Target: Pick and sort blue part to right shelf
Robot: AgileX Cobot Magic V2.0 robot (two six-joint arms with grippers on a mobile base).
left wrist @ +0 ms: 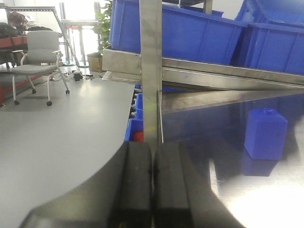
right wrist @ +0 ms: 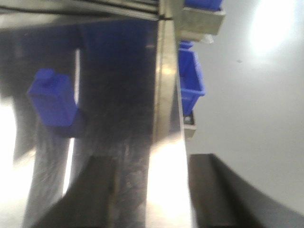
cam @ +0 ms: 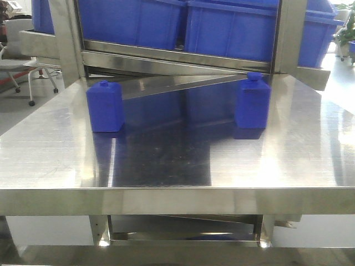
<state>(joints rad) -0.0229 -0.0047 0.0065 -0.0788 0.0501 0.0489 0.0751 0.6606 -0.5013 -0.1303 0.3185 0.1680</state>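
On the worktop: left blue part and right blue part, upright, well apart, both just before the right shelf with its blue bins, neither touched by a hand. Left hand pinched narrow, pads touching. Right hand spread wide above the worktop edge

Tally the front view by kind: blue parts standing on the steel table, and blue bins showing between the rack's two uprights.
Blue parts: 2, the left part and the right part
Blue bins: 2, the left bin and the right bin
Total: 4
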